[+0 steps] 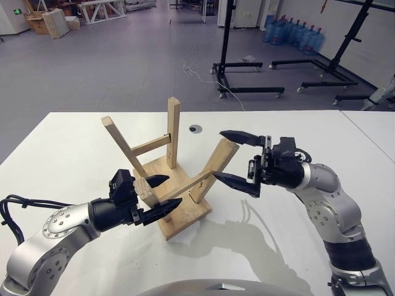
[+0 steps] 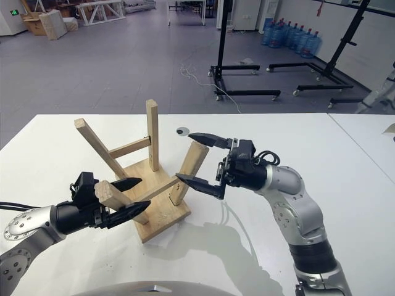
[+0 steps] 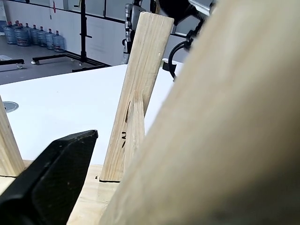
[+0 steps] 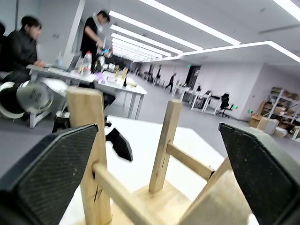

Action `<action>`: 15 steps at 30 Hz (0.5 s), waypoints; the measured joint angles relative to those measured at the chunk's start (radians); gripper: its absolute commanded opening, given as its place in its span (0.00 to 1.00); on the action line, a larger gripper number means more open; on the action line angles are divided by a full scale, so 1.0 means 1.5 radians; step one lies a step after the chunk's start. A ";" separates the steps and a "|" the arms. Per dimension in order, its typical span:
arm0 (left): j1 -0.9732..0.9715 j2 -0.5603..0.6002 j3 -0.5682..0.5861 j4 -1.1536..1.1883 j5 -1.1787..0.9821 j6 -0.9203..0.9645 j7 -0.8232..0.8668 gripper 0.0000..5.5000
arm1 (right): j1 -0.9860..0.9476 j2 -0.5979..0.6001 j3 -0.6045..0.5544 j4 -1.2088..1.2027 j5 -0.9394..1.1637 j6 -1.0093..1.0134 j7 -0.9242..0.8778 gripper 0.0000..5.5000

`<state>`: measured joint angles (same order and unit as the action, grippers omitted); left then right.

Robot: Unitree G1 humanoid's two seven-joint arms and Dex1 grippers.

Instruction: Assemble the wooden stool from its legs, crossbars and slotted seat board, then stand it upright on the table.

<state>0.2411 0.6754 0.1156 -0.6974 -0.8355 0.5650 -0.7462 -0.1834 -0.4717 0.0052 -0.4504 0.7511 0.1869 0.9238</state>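
**Friend:** Where is the stool?

**Me:** The stool [image 1: 170, 179] is upside down on the white table [image 1: 74, 142], right in front of me. Its seat board [image 1: 185, 221] lies flat on the table. Its four legs stick up.

**Friend:** What about your left pincer?

**Me:** My left pincer [image 1: 172, 190] is up off the table, at the upper end of the near left leg. It is open. The near left leg [image 1: 144, 189] sits between its two fingers [image 1: 162, 211], one finger on each side. From my left wrist I see a gap between one finger and the wood, so I am not squeezing the leg.

**Friend:** And your right pincer?

**Me:** My right pincer [image 1: 218, 154] is at the right side of the stool, up off the table. It is open wide. The top of the near right leg [image 1: 217, 165] leans in between its fingertips. One finger is above the top of the leg. The other is lower, with its tip close to where the crossbar [image 1: 185, 184] meets that leg. I cannot tell if that tip touches the wood.

**Friend:** And the other legs?

**Me:** They are at the back, away from both pincers. The straight leg [image 1: 174, 132] stands up tall. The leaning leg [image 1: 120, 145] tips out to the left. A second crossbar [image 1: 151, 146] joins them.
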 measured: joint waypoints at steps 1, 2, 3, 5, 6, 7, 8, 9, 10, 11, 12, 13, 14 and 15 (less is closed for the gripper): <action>0.000 0.001 0.000 0.000 0.000 0.000 -0.002 0.70 | -0.011 0.010 -0.011 -0.024 0.019 0.003 -0.022 0.86; 0.000 0.002 0.000 0.000 0.000 0.000 -0.003 0.70 | -0.020 0.017 -0.014 -0.042 0.026 0.003 -0.038 0.86; 0.001 0.002 0.000 0.000 0.001 0.000 -0.004 0.70 | -0.028 0.024 -0.018 -0.056 0.024 -0.002 -0.052 0.86; 0.002 0.003 0.002 0.000 0.003 0.000 -0.006 0.70 | -0.032 0.047 -0.024 -0.071 -0.016 -0.027 -0.100 0.86; 0.003 0.003 0.002 0.000 0.003 0.000 -0.008 0.70 | -0.036 0.062 -0.022 -0.081 -0.062 -0.041 -0.140 0.86; 0.004 0.003 0.002 0.000 0.003 0.000 -0.009 0.70 | -0.039 0.066 -0.018 -0.088 -0.094 -0.044 -0.165 0.86; 0.004 0.003 0.003 0.000 0.003 0.000 -0.009 0.70 | -0.041 0.067 -0.006 -0.100 -0.138 -0.043 -0.198 0.86; 0.004 0.003 0.003 -0.001 0.003 0.000 -0.009 0.70 | -0.042 0.068 0.007 -0.106 -0.176 -0.043 -0.218 0.86; 0.004 0.004 0.003 -0.001 0.003 0.002 -0.008 0.70 | -0.040 0.064 0.022 -0.109 -0.221 -0.042 -0.235 0.86; 0.004 0.004 0.003 -0.001 0.002 0.003 -0.008 0.70 | -0.035 0.060 0.031 -0.111 -0.254 -0.040 -0.246 0.86; 0.004 0.004 0.003 -0.002 0.002 0.005 -0.007 0.70 | -0.026 0.051 0.045 -0.117 -0.306 -0.037 -0.263 0.86; 0.004 0.005 0.003 -0.003 0.000 0.007 -0.005 0.70 | -0.018 0.032 0.061 -0.129 -0.360 -0.026 -0.272 0.86; 0.004 0.006 0.003 -0.004 -0.002 0.009 -0.004 0.70 | -0.015 0.010 0.076 -0.137 -0.405 -0.011 -0.277 0.86; 0.004 0.006 0.003 -0.004 -0.003 0.010 -0.003 0.70 | -0.016 -0.002 0.083 -0.144 -0.433 -0.002 -0.278 0.86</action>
<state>0.2475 0.6845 0.1208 -0.7035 -0.8399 0.5806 -0.7508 -0.2070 -0.4742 0.1290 -0.6657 0.1009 0.1846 0.5065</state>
